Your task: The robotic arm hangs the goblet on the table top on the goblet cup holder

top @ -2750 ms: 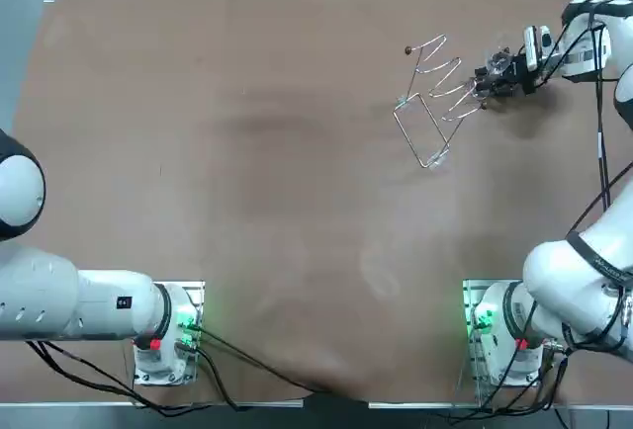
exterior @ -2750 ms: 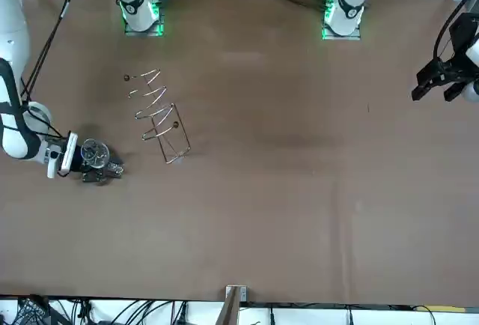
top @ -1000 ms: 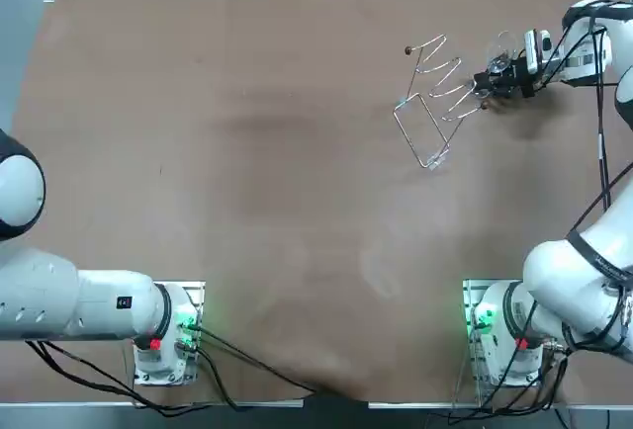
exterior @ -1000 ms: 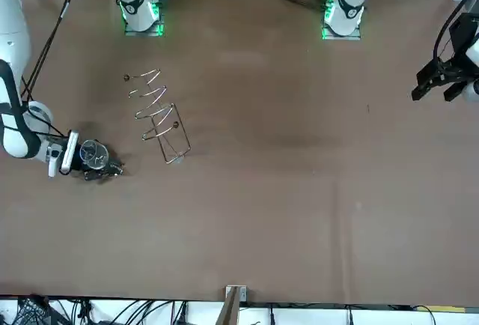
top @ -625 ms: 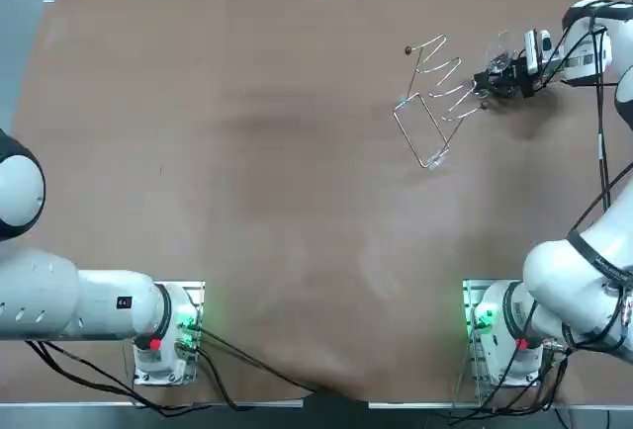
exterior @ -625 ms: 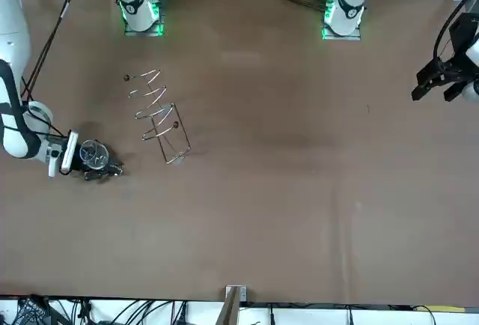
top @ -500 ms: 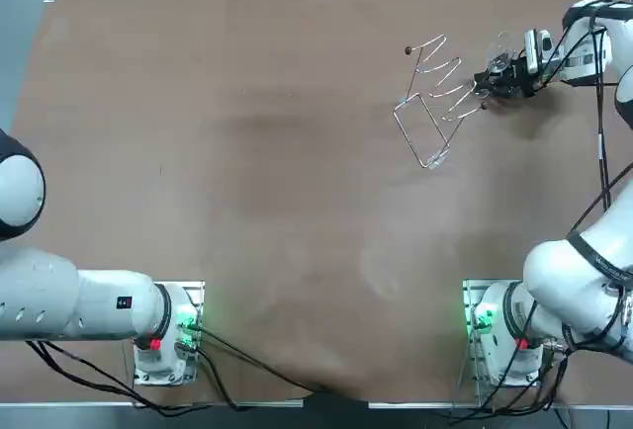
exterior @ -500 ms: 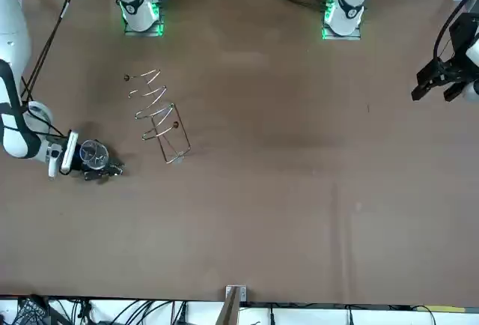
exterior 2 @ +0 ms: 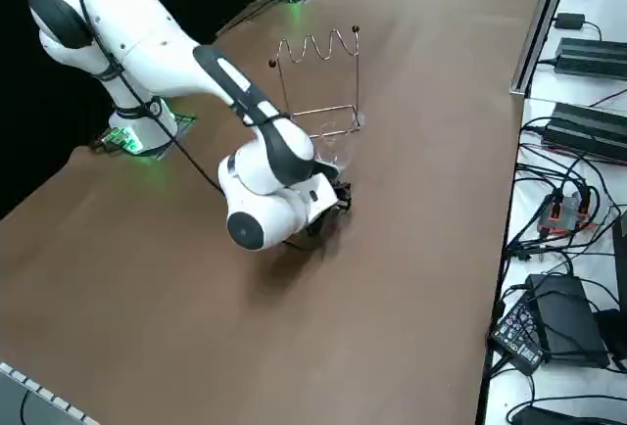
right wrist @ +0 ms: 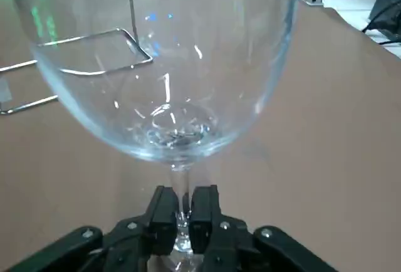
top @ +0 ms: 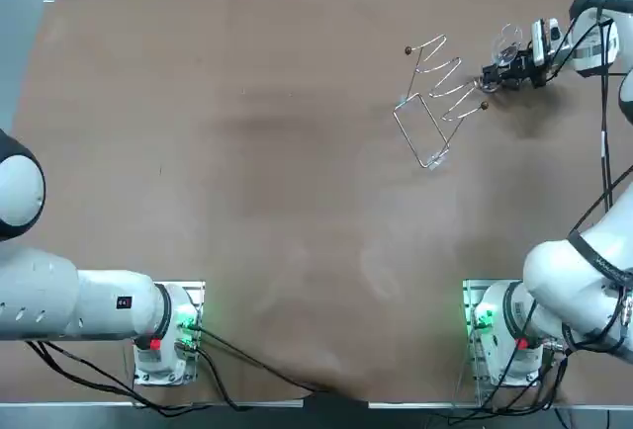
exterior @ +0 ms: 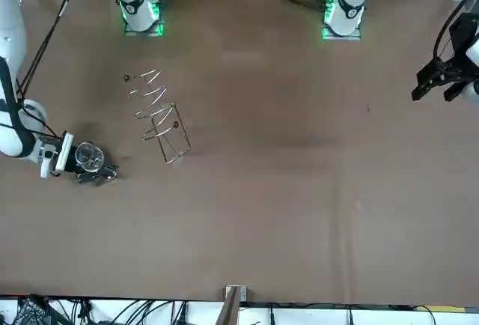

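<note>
A clear goblet (right wrist: pixel 169 65) fills the right wrist view, and my right gripper (right wrist: pixel 183 222) is shut on its thin stem just below the bowl. In the top view the gripper (top: pixel 492 78) sits at the far right of the table, with the goblet's bowl (top: pixel 509 42) lying just beyond it. The wire goblet holder (top: pixel 435 103) stands close by, toward the table's middle, with nothing hanging on it. The front view shows the goblet (exterior: pixel 87 156) and gripper (exterior: pixel 101 173) set apart from the holder (exterior: pixel 159 115). From the right side, the holder (exterior 2: pixel 318 82) stands behind the gripper (exterior 2: pixel 338 195).
The brown table (top: pixel 247 172) stretches wide toward the parked arm's side. Its right edge (exterior 2: pixel 509 151) is near the gripper, and power supplies and cables (exterior 2: pixel 578 53) lie beyond it. The arm's own elbow (exterior 2: pixel 260 210) is raised high above the table.
The right gripper has drawn a little away from the holder, toward the table's far right corner, taking the goblet with it. The holder has not moved.
</note>
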Tool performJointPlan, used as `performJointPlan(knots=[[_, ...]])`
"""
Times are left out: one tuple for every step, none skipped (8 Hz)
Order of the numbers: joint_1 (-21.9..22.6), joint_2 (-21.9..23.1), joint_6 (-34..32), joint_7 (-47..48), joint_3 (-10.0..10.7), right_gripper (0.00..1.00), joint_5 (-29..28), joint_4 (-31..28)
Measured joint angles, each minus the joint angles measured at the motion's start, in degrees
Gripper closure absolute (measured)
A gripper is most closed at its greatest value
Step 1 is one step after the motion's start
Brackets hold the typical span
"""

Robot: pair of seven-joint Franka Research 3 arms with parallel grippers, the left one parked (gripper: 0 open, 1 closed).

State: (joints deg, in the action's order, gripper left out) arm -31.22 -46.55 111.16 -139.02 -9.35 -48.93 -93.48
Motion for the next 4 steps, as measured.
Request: performJointPlan(knots=[[0.1,1.1,0.8,0.9,0.0,0.86,1.2,0.2],[0.2,2.2,1.5,1.6,0.0,0.86,2.6,0.3],[0.4,3.2,2.7,3.1,0.0,0.86,4.3,0.3],[0.6,4.2,3.7,5.3,0.0,0.86,6.3,0.3]])
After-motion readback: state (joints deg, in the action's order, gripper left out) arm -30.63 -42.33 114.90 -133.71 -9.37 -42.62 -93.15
